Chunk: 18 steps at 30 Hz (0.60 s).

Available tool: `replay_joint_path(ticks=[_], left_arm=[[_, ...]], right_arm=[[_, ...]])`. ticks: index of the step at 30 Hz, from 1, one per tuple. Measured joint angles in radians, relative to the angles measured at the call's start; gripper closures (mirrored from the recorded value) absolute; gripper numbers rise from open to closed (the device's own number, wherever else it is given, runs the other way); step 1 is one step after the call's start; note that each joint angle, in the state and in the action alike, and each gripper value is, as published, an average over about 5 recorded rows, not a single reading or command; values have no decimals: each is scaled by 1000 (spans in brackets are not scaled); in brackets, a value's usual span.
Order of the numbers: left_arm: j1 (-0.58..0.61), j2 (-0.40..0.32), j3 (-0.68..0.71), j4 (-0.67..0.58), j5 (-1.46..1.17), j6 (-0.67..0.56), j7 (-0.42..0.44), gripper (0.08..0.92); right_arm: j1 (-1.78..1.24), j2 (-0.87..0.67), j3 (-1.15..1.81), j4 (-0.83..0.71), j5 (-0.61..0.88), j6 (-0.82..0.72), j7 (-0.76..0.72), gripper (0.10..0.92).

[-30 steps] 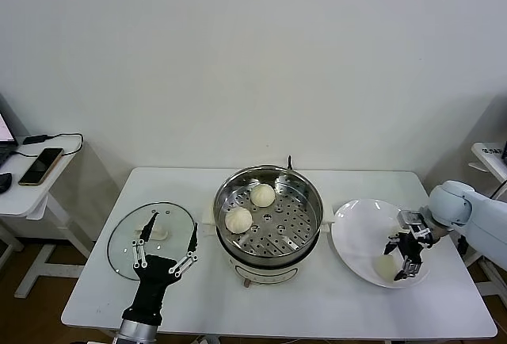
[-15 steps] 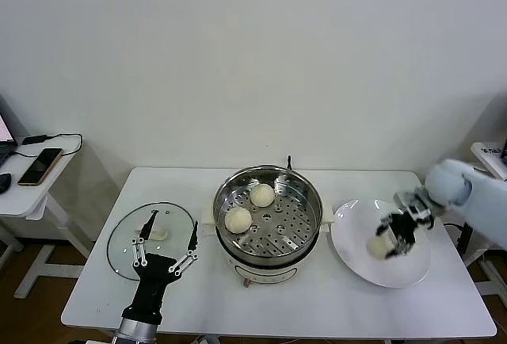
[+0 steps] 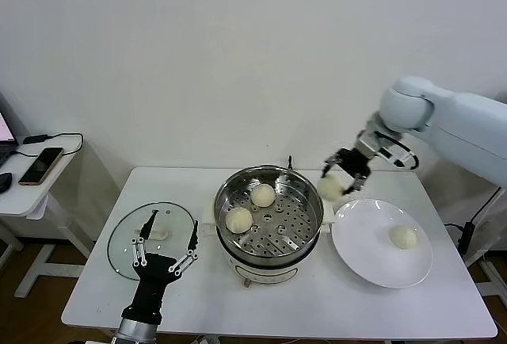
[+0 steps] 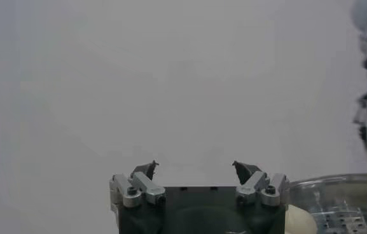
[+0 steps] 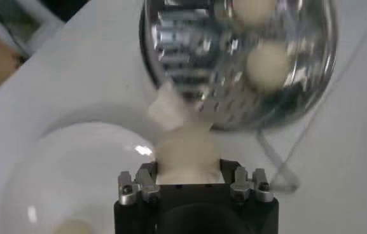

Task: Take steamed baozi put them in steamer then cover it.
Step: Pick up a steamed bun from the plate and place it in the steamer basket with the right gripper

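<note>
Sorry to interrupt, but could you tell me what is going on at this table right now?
The right gripper is carrying a steamed baozi in the air between the white plate and the steamer. Two baozi already sit in the steamer, and one is left on the plate. The left gripper waits open near the table's front edge beside the glass cover, which lies flat on the table.

Right gripper [image 3: 339,177] raised, jaws clamped — left gripper [image 3: 165,242] parked.
</note>
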Motion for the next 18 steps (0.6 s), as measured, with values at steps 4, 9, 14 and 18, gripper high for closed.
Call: replay_joint_path(ticks=[4,9,14,18], left_arm=[[-1,0,-2,-3,-2,1,0,177],[-4,-1,-2,-2,-3,1,0,177],[-4,-1,-4,1,-4,0,-3,177],[-2,-1,-8,5,-6,0,-6,177]], right_arm=[[19,55,-18,53,-39,67,17,358],[8,111,-24,107,-108,147,33,362],[-31,152,-22,134,-177,215,41,364],[-71,178,-15,139,-229,262,50,358]])
